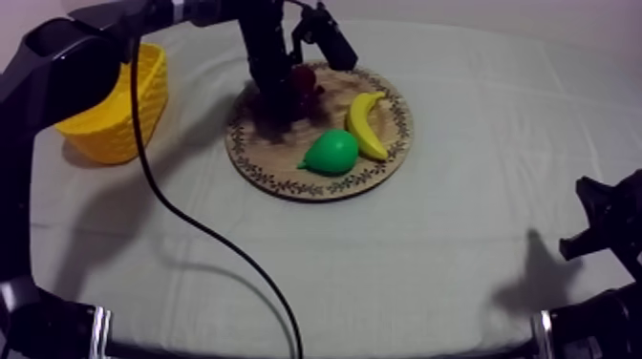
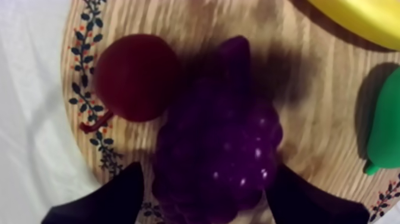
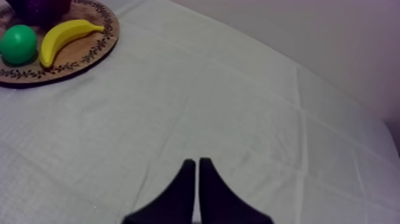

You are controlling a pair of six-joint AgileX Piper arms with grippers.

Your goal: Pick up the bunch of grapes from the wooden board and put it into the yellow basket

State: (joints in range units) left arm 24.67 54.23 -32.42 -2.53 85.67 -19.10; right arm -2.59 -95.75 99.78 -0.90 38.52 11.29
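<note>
Two black fingers point(image 2: 113, 199) of the left jaws are set wide apart, one at each side of the bunch of grapes point(image 2: 217, 149) and close against it; a firm grip cannot be confirmed. The bunch is lying on the round wooden board point(image 2: 196, 24), between the jaws. Just beyond the left jaws a small red fruit point(image 2: 136, 76) is seen, right beside the bunch. On the same board, off to one side of the jaws and apart from the bunch, a pear point(image 1: 331, 153) and a banana point(image 1: 366, 122) are laid. Off the board, the yellow basket point(image 1: 124, 124) is stood on the desk point(image 1: 430, 267), well apart from the left jaws. Nothing is held by the right jaws: they are pressed together as a narrow wedge, low over bare cloth, well apart from the board.
</note>
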